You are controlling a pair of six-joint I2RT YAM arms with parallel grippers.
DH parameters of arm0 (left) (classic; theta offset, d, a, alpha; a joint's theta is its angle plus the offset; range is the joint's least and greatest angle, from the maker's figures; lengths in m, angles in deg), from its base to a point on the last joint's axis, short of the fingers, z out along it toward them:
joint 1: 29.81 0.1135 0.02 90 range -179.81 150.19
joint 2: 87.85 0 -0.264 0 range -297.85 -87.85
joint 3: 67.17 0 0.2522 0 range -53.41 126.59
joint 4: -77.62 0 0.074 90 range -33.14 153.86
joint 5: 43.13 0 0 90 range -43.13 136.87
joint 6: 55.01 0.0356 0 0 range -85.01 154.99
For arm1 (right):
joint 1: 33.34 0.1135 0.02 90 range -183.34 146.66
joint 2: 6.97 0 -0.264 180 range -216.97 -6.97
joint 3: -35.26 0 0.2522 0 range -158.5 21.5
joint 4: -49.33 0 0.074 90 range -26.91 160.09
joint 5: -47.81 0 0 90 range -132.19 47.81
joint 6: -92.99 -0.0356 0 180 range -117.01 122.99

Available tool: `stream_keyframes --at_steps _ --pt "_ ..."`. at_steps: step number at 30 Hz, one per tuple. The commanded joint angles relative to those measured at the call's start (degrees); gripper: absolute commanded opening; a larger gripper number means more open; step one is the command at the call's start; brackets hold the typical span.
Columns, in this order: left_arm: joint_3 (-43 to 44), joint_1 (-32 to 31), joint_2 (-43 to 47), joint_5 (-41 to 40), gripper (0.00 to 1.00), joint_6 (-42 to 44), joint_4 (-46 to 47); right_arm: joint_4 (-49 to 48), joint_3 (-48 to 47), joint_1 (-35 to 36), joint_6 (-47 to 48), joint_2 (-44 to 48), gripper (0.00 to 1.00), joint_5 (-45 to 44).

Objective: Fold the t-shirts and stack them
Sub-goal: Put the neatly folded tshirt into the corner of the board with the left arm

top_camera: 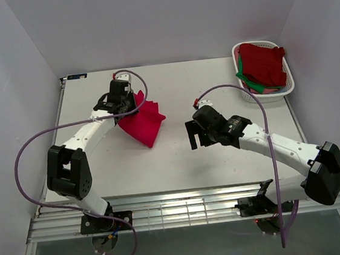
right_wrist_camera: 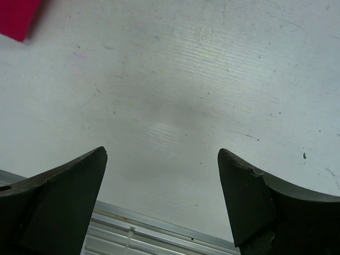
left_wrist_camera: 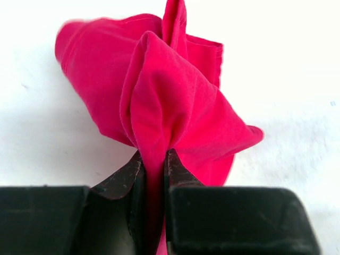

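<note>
left hand (left_wrist_camera: 154,157): clamped on crimson t-shirt (left_wrist_camera: 180,106) | right hand (right_wrist_camera: 162,153): wide open, empty, t-shirt well to its left

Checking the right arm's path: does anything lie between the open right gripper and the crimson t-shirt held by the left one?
Nothing visible: only bare table between the right gripper and the crimson t-shirt.

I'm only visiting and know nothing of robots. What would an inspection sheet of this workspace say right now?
Surface: white table, lightly scuffed.
Job's things: crimson shirt bunched at far left; dark red shirt over green shirt in the basket.
Clutter: white basket, far right corner.
Grippers: left gripper shut on crimson shirt; right gripper open, empty, above bare table.
Cables: purple cables loop along both arms.
Surroundings: plain walls; metal rail at near edge.
</note>
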Motion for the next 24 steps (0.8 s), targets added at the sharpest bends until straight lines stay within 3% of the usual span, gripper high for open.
stream_keyframes --at_steps 1,11,24 --pt "7.7 3.6 -2.2 -1.4 0.0 5.3 -1.3 -1.1 0.8 -0.1 0.2 0.0 0.91 0.1" --pt "23.0 15.6 -16.7 2.4 0.0 10.9 -3.6 -4.6 4.3 -0.2 0.4 0.3 0.91 3.2" --pt "29.3 30.7 -26.8 1.2 0.0 15.5 -4.3 -6.3 4.9 -0.2 0.1 -2.8 0.91 6.3"
